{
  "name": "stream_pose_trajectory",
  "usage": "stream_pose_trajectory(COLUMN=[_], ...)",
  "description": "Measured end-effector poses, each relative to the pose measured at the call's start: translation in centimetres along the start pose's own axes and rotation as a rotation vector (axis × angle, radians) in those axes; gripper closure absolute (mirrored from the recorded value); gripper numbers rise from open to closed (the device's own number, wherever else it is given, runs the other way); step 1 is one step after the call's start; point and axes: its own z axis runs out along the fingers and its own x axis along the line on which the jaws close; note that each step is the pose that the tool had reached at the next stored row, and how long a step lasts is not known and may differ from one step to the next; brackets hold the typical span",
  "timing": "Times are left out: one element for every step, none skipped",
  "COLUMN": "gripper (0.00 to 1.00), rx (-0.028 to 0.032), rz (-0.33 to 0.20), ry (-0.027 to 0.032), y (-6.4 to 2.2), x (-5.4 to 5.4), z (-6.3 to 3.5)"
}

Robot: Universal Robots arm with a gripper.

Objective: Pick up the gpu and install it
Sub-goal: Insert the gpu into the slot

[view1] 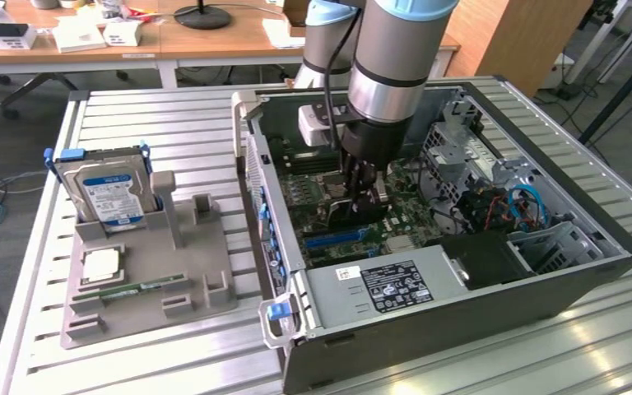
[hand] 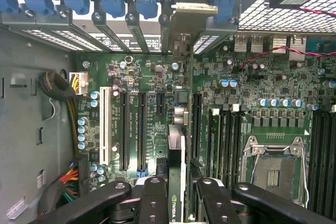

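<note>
The gpu (hand: 177, 153), a thin dark card seen edge-on, stands upright over the motherboard (hand: 262, 87). The arm (view1: 388, 58) reaches straight down, and the gripper (hand: 178, 191) has its fingers partly closed, pinching the card.

Case (view1: 536, 300) sits on the table (view1: 162, 123), holder (view1: 184, 271) beside it on the exterior view's left, hard drive (view1: 102, 185) upright at its far end. Inside the case, the gpu (hand: 177, 161) stands edge-on in the gripper (view1: 360, 202), over the motherboard (hand: 252, 85).
</note>
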Motion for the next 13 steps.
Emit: stream_pose_trajectory(gripper=[0.74,0.74,0.74,0.74,0.74,0.74,0.74,0.74,0.74,0.74,0.74,0.74,0.74], rx=[0.0,0.0001,0.0,-0.0001,0.0,-0.0001,-0.0001,0.0,0.0,0.0003,0.0002,0.0,0.0], rz=[0.0,0.0,0.0,0.0,0.0,0.0,0.0,0.0,0.0,0.0,0.0,0.0,0.0], ry=[0.0,-0.0002,0.0,0.0001,0.0001,0.0001,0.0001,0.0001,0.0,-0.0005,-0.0004,0.0,0.0001], y=[0.0,0.0,0.0,0.0,0.0,0.0,0.0,0.0,0.0,0.0,0.0,0.0,0.0], x=[0.0,0.0,0.0,0.0,0.0,0.0,0.0,0.0,0.0,0.0,0.0,0.0,0.01], z=[0.02,0.05,0.06,0.08,0.08,0.09,0.09,0.09,0.11,0.18,0.23,0.27,0.31])
